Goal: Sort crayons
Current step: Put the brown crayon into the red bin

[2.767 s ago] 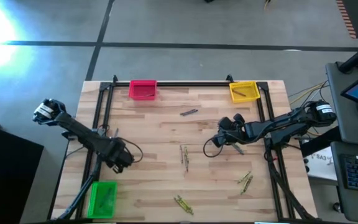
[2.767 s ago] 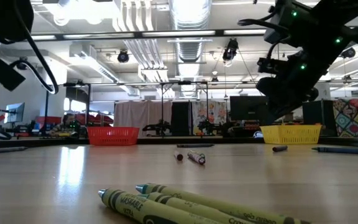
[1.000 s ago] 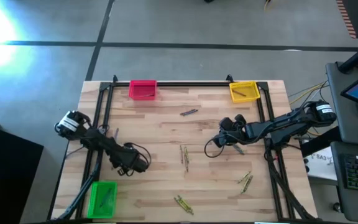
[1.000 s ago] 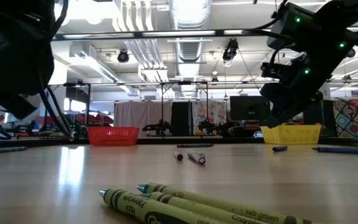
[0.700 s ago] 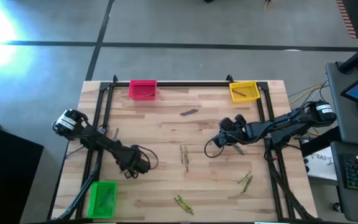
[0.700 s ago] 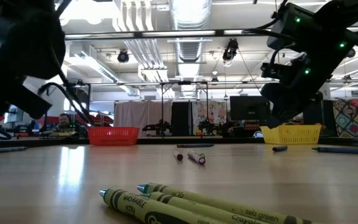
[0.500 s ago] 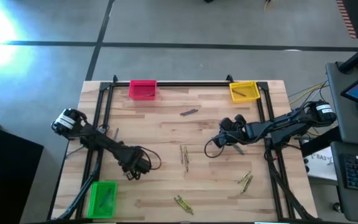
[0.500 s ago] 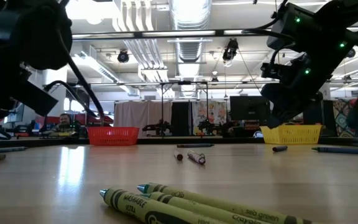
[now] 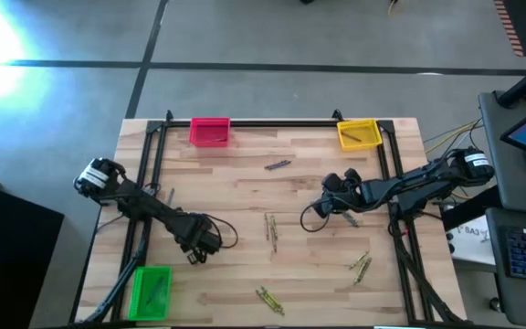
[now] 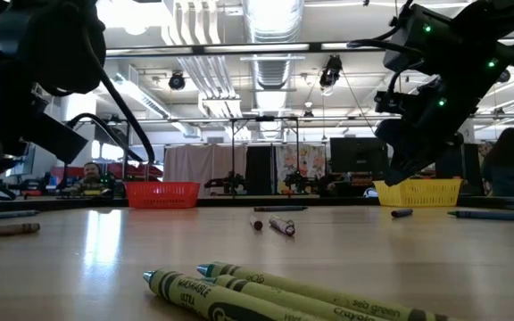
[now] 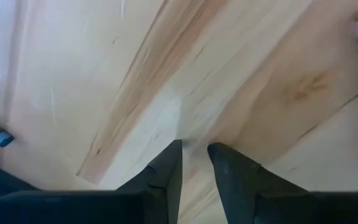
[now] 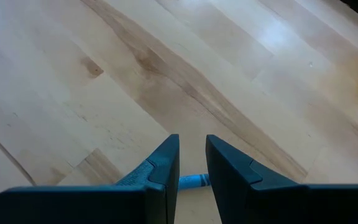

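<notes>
While sorting at the pale wooden butcher-block table (image 9: 236, 274), caught mid-task from above. At the left side, just inward of the green plastic bin (image 9: 151, 291) on the front corner: left gripper (image 9: 194, 254), fingers (image 11: 166, 165) narrowly parted, gripping nothing. Right of centre: right gripper (image 9: 327, 199), likewise slightly parted and empty, over a blue crayon (image 12: 190, 180) on the boards. Between the two, open planks with a pair of thin crayons (image 9: 270, 228). Near the front edge, olive-yellow paper-wrapped crayons (image 10: 275, 294); more towards the right rail (image 9: 361, 265). Along the far edge, well apart: pink plastic bin (image 9: 210, 131) and yellow plastic bin (image 9: 358, 133).
</notes>
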